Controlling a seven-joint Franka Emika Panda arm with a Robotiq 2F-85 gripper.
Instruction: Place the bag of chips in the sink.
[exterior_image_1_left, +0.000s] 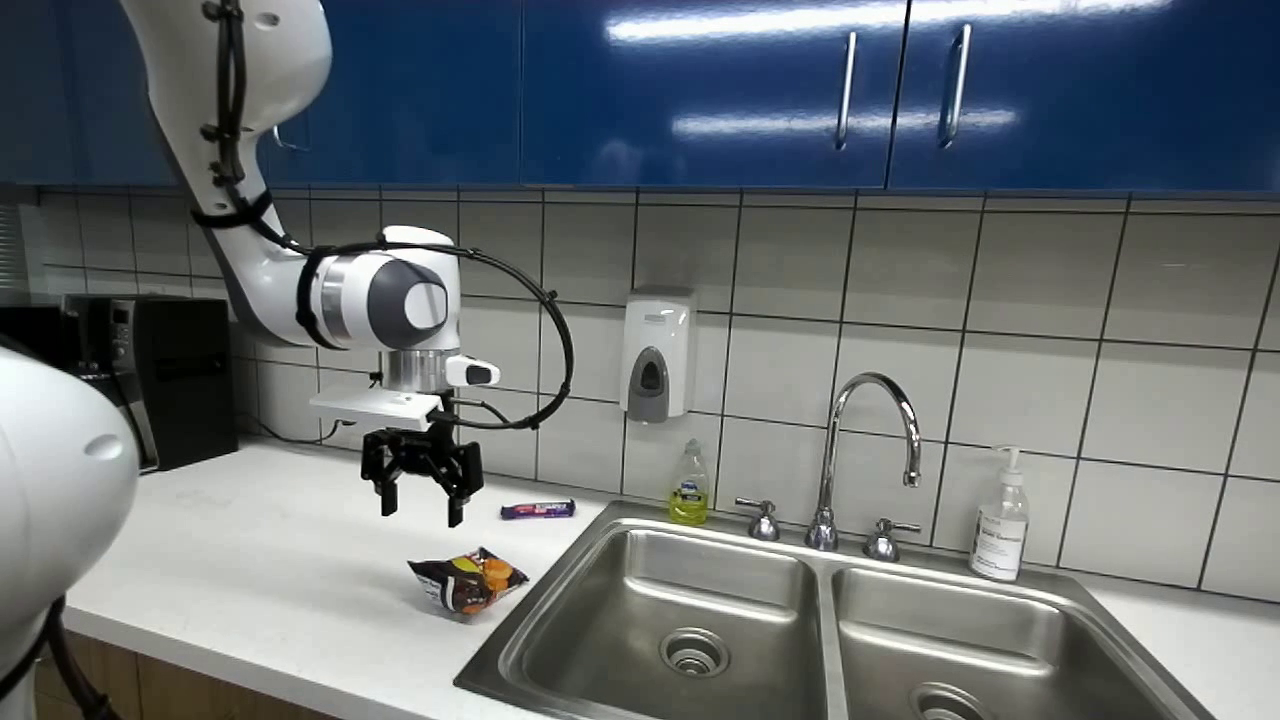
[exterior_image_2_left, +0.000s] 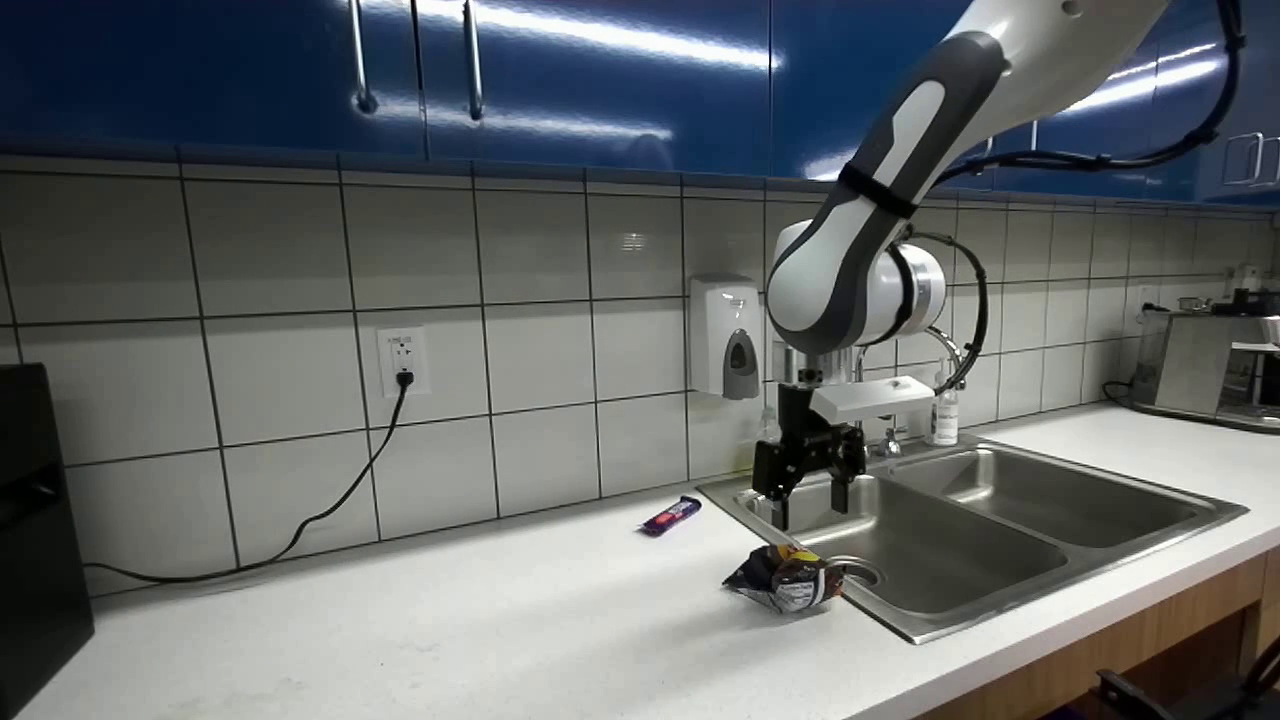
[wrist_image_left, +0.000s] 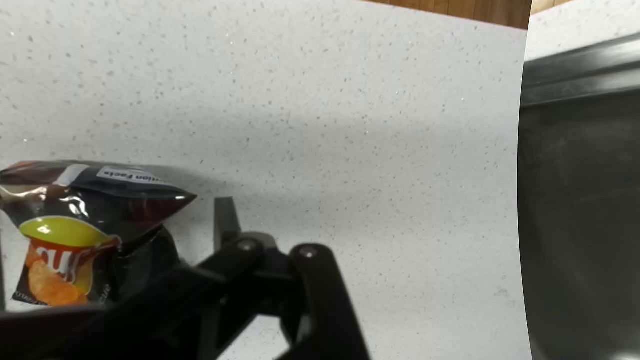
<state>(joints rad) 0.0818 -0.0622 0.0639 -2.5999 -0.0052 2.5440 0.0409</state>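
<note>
While the end effector (exterior_image_1_left: 422, 507) hangs above the surface (exterior_image_1_left: 270, 570), its fingers (exterior_image_1_left: 389, 498) spread apart with nothing held, the bag of chips (exterior_image_1_left: 468, 582) lies on that surface, just beside the sink (exterior_image_1_left: 831, 640). The step in hand seems to be the approach; the grasp is not yet made. In the wrist view the bag shows roughly between the two fingers, and below them in both exterior views, so the next move likely calls for lowering, with a slight shift to centre it, then a gentle squeeze. A lift and short carry into the nearer basin (exterior_image_1_left: 680, 600) would follow.
</note>
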